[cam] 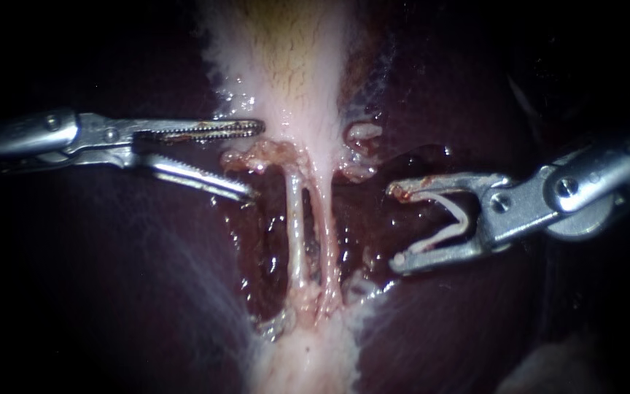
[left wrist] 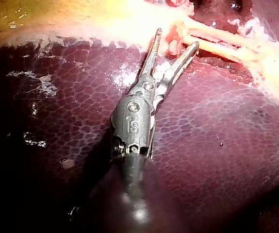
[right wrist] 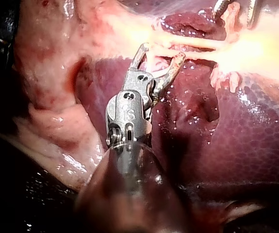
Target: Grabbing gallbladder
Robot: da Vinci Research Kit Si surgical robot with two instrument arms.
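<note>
The liver (cam: 111, 292) fills most of your endoscope view, dark and maroon on both sides of a raw central trough. The gallbladder (cam: 286, 66) lies at the upper centre of that view, pale with a yellowish patch. It narrows downward into a whitish neck that sits between your two instruments. Your left instrument (cam: 257, 162) comes in level from the left, and its claw is open and holds nothing. The toothed upper half points at the edge of the gallbladder's neck, and the lower half ends just beside the ragged pink tissue under it. Whether the upper tip touches the tissue, you cannot tell. Your left wrist view shows the same instrument (left wrist: 177, 37) spread over the liver (left wrist: 217, 145), with the pale tissue just ahead of its tips. Your right instrument (cam: 395, 225) enters from the right, near the trough but apart from the neck. Its claw stands wide yet grips a white clip (cam: 467, 220), whose two legs lie against the two halves. In your right wrist view its tips (right wrist: 161, 50) reach close to the pale strands ahead. Below the neck, two thin pale tubes (cam: 294, 226) run side by side down the trough into the whitish tissue at the bottom.
</note>
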